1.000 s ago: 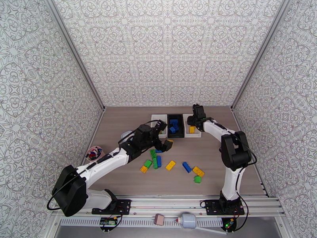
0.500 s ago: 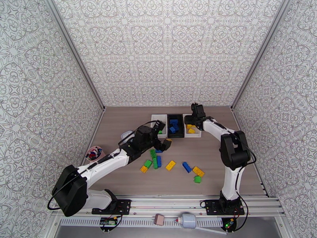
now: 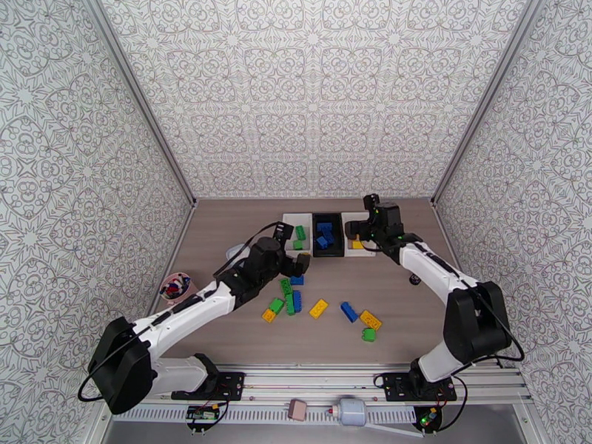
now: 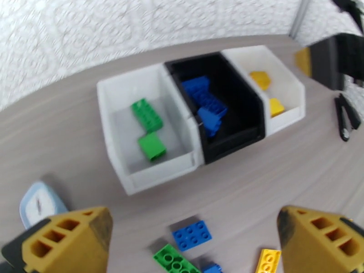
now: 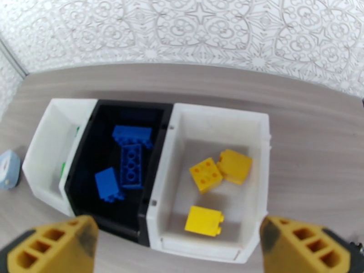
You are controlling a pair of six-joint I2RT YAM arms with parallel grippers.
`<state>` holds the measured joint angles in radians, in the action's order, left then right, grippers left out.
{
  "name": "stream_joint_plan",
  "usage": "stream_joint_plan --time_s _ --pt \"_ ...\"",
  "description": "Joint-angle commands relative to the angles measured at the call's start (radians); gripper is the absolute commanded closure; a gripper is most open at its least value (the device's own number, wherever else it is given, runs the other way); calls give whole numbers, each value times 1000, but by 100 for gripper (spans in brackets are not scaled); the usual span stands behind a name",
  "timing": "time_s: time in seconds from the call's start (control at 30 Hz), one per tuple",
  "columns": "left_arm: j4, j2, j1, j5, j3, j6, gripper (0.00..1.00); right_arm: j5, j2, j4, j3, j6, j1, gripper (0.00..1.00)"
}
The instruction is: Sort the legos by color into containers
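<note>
The three containers stand in a row at the back: a white bin (image 3: 298, 229) with two green legos (image 4: 146, 115), a black bin (image 3: 326, 233) with three blue legos (image 5: 131, 161), and a white bin (image 5: 218, 128) with three yellow legos (image 5: 205, 174). Several green, blue and yellow legos (image 3: 296, 299) lie scattered mid-table. My left gripper (image 3: 294, 249) hangs open and empty between the pile and the bins, above a blue brick (image 4: 191, 234). My right gripper (image 5: 177, 242) is open and empty at the near edge of the yellow bin.
A pink cup (image 3: 176, 286) of colourful bits stands at the left edge. A small round white-blue object (image 3: 237, 251) lies left of the bins. Patterned walls close in the back and both sides. A yellow brick (image 3: 370, 320) and a green brick (image 3: 368, 334) lie nearest the right arm.
My right gripper has opened over the right white bin, which now holds one more yellow brick, and its arm has swung out to the right. My left gripper has drifted slightly left.
</note>
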<state>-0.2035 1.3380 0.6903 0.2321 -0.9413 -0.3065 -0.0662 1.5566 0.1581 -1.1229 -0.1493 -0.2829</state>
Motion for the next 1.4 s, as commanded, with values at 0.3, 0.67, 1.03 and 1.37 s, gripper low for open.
stream_joint_plan --time_s 0.3,0.67,1.03,1.37 --pt "-483 235 -24 -50 -188 -410 8 -100 -75 2 94 31 -30 0" --pt "-544 426 -51 -176 -246 -450 25 -97 -78 32 96 60 -33 0" --pt "-544 491 -61 -180 -256 -454 38 -92 -85 42 102 61 -33 0" --pt "-544 501 -63 -189 -251 -454 59 -101 -92 46 109 54 -33 0"
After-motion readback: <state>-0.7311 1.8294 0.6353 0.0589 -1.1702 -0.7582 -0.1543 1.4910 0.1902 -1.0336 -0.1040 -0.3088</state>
